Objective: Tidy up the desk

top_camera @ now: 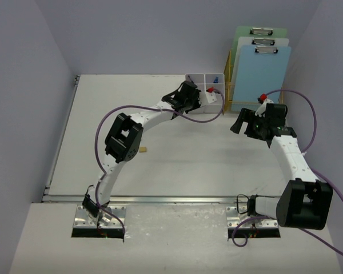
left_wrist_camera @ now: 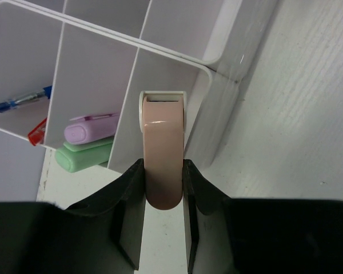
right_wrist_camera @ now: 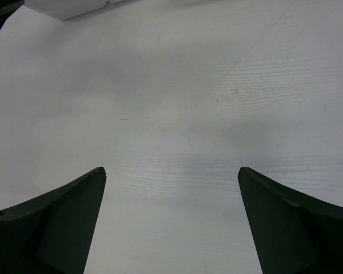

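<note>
- The left gripper (left_wrist_camera: 163,178) is closed on a slim pinkish-beige object (left_wrist_camera: 163,131), whose far end sits at the white organizer (left_wrist_camera: 177,74), beside the compartment holding a purple highlighter (left_wrist_camera: 90,127).
- The right gripper (right_wrist_camera: 171,171) hangs with its jaws wide apart, holding nothing.
- The desk (top_camera: 177,165) spreads beneath both arms, with the organizer at its back edge.

White organizer (left_wrist_camera: 220,108) — blue pen (left_wrist_camera: 23,101), purple highlighter (left_wrist_camera: 91,127), green highlighter (left_wrist_camera: 83,155) inside, pink case (left_wrist_camera: 163,154) at its edge; clipboards (top_camera: 262,74) upright in gold rack (top_camera: 228,74).
</note>
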Controlling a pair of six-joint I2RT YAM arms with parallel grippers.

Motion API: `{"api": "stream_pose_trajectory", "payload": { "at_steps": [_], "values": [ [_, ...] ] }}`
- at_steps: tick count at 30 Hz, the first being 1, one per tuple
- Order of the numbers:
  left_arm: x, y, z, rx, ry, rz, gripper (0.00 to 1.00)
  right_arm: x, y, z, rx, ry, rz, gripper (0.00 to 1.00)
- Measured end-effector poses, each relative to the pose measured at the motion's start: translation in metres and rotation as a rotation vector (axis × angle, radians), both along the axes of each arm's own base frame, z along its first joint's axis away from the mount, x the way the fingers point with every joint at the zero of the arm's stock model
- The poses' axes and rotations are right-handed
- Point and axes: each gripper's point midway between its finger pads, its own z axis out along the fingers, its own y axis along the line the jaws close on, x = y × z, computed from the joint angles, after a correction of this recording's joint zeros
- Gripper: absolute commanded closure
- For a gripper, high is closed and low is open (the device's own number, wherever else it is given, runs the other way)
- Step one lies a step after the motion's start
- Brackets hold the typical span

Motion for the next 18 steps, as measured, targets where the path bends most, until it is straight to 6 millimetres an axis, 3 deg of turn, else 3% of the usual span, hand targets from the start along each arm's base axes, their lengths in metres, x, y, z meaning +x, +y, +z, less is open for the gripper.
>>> {"api": "stream_pose_trajectory", "payload": {
  "at_steps": [4, 7, 18],
  "values": [
    [0.002, 0.004, -0.022, 0.038, 0.016, 0.012, 0.96, 0.0, 0.0, -0.001, 0.001, 0.0, 0.001, 0.01],
    [0.004, 0.005, -0.024, 0.043, 0.011, 0.019, 0.88, -0.001, 0.0, -0.003, 0.002, 0.005, 0.0, 0.01],
    [0.004, 0.001, -0.018, 0.004, 0.024, 0.039, 0.42, -0.003, 0.0, -0.006, 0.007, 0.011, -0.001, 0.01]
  ]
}}
